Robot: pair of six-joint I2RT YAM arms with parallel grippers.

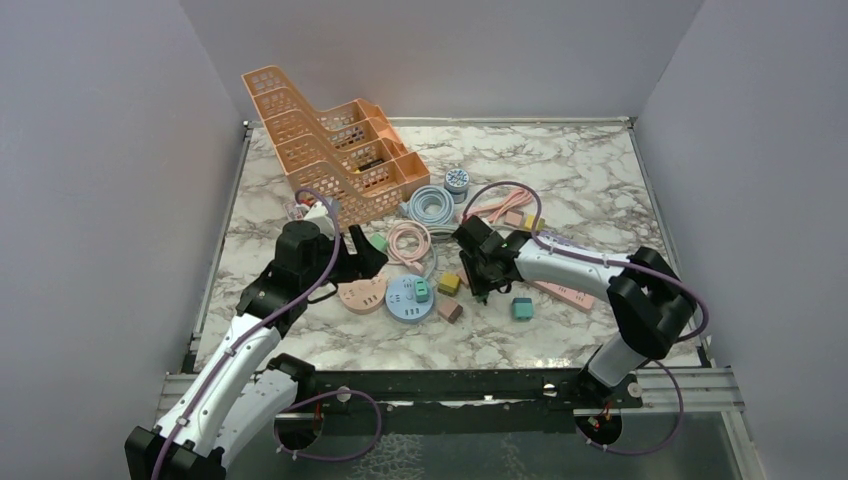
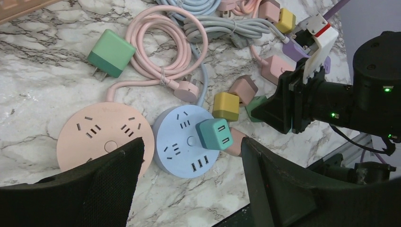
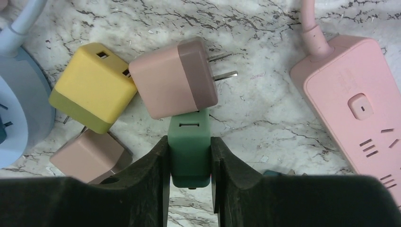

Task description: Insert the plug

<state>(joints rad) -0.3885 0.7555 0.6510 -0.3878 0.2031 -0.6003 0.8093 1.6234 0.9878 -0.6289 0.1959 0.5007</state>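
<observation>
Sockets lie nearest the arm bases: a pink round socket (image 1: 362, 294) on the left and, just beside it, a blue round socket (image 1: 406, 300). A teal charger (image 2: 215, 134) stands on the blue one's right side, seemingly plugged in. The left gripper (image 2: 191, 147) hovers over these two, its jaws spread wide with nothing between them.

Just right of the blue socket lies a cluster of loose adapters, and here the right gripper (image 3: 189, 142) is at work. Its jaws are pressed tight on the flanks of the dark green plug (image 3: 189, 135), which is low over the marble table (image 1: 560, 190). I cannot tell whether it is lifted clear. The plug's USB face points away from the wrist and butts against a pink-and-brown adapter (image 3: 175, 78), with a yellow adapter (image 3: 92, 87) to the left. Its prongs are hidden between the fingers.

To the right, the pink power strip (image 3: 359, 109) lies with open outlets.

Farther back lie a coiled pink cable (image 1: 410, 243) and a blue cable (image 1: 430, 205), then the orange rack (image 1: 330, 150) at far left.

By my reading the grasp is done, and the rest is left. The plug must be carried to an outlet, its prongs lined up with the slots, and pressed home. Which outlet is meant the pictures do not say.
</observation>
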